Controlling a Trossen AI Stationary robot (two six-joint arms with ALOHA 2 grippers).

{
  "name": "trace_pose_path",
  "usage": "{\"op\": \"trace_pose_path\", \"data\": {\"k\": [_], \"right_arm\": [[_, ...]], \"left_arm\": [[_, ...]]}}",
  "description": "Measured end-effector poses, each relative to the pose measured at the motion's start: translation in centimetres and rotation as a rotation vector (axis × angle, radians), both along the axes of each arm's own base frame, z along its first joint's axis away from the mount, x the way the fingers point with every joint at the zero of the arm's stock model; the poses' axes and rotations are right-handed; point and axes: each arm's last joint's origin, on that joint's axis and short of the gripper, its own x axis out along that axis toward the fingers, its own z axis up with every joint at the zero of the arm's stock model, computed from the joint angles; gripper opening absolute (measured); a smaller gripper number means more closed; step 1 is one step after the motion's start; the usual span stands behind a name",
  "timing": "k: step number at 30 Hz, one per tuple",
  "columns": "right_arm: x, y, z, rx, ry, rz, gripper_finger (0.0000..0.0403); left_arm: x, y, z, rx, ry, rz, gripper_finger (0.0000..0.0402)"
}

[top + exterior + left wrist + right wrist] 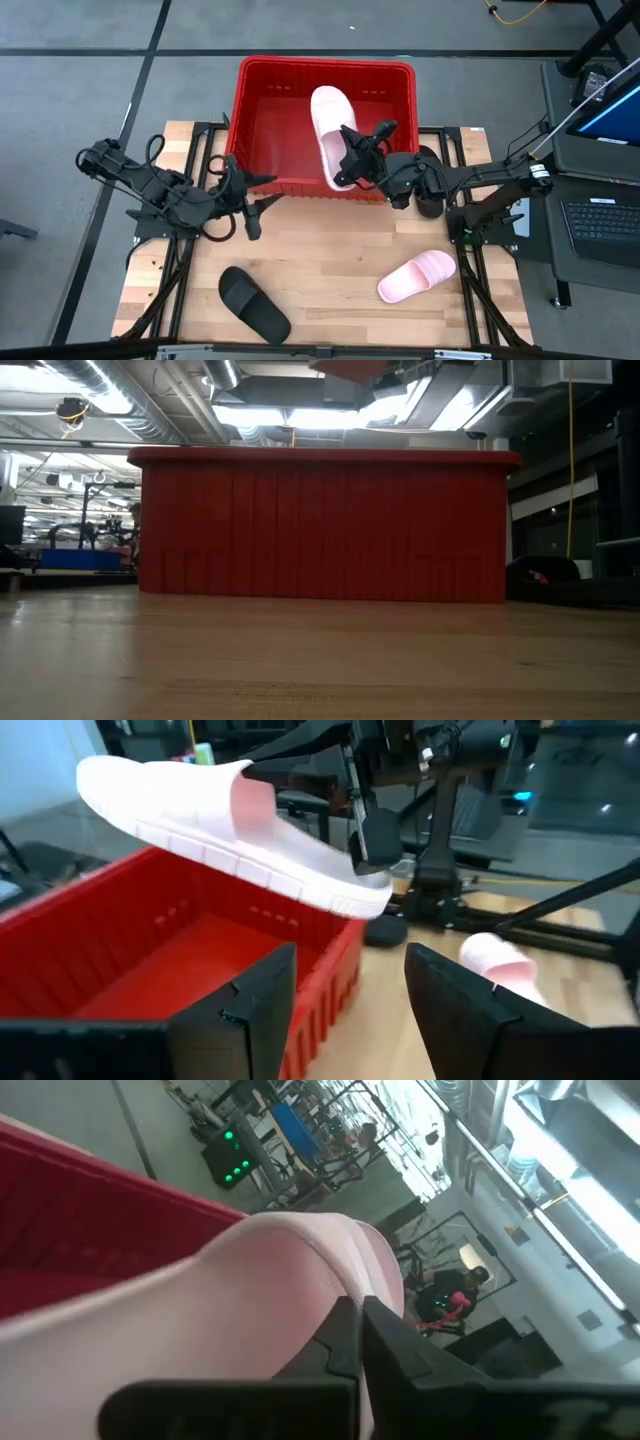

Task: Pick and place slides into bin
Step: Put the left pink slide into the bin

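Pink slide (331, 132) held over bin (262, 68), pinched in right tool (352, 157); not yet dropped. Left tool (257, 193) wide, empty, near bin's front. Left on bench (340, 260): black slide (254, 303), second pink slide (417, 276). Fourth unseen.

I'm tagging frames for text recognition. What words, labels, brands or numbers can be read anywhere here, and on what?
None can be read.
Held pink slide, second pink slide, black slide: no visible print.
Red bin: walls and rim plain.
Laptop screen at the right edge: lit, content too small to read.
Room behind the table in the low view: no legible signs.
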Motion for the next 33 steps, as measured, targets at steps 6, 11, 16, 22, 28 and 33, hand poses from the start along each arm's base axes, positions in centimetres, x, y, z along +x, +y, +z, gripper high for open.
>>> {"op": "trace_pose_path", "data": {"k": [6, 11, 16, 22, 28, 33], "right_arm": [[-0.2, -1.3, 0.0, -0.013, 0.033, -0.03, 0.0006], [-1.4, -3.1, 1.1, -0.009, 0.01, -0.084, 0.0006], [-3.2, -5.2, 2.3, -0.007, 0.004, -0.078, 0.0006], [-4.9, -7.9, 2.1, 0.091, 0.053, 0.079, 0.0006], [-6.1, -11.2, 1.0, 0.191, 0.114, 0.022, 0.0006], [-6.7, -12.8, 0.3, 0.246, 0.126, -0.033, 0.0006]], "left_arm": [[0.3, 1.0, 0.1, 0.023, 0.002, 0.06, 0.0172], [0.8, 2.4, 0.2, 0.043, 0.007, 0.125, 0.0169], [1.2, 3.6, 0.5, 0.031, -0.028, 0.181, 0.0169], [1.4, 4.6, 0.5, 0.033, -0.028, 0.225, 0.0169], [1.5, 5.3, 0.5, 0.033, -0.028, 0.255, 0.0169], [1.8, 6.2, 0.3, 0.053, -0.006, 0.29, 0.0169]]}}
